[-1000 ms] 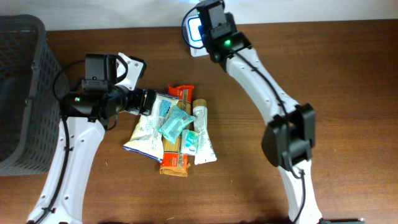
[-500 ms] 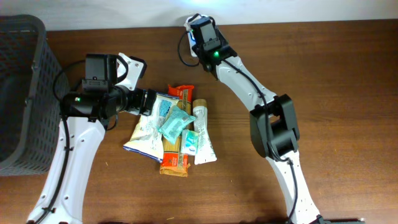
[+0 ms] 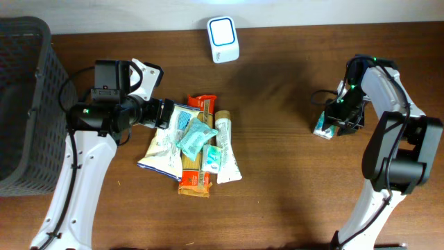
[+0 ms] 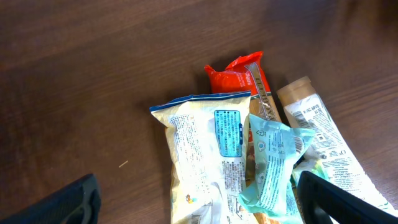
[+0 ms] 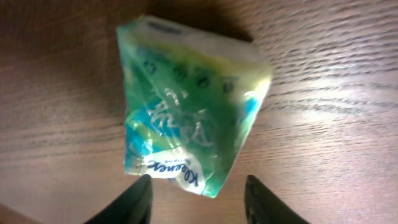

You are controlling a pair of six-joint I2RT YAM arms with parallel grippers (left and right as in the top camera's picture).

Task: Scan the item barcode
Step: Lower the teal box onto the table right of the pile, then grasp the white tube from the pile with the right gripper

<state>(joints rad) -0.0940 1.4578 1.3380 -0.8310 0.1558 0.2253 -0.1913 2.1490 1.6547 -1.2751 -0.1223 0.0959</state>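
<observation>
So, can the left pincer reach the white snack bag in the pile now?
Probably yes: the left pincer hangs open over the white snack bag, and only the teal pouch overlaps one edge of it.

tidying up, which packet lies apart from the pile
The green tissue pack at the right gripper, lying alone; the others overlap in a pile.

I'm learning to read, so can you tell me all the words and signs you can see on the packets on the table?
"Kleenex": on the white label of the green tissue pack; its larger lettering is too blurred to read.
Teal packet: fine print, too small to read.
White bag: print in the blue panel, too small to read.
Red wrapper: lettering too blurred to read.
Tube: fine print, too small to read.
</observation>
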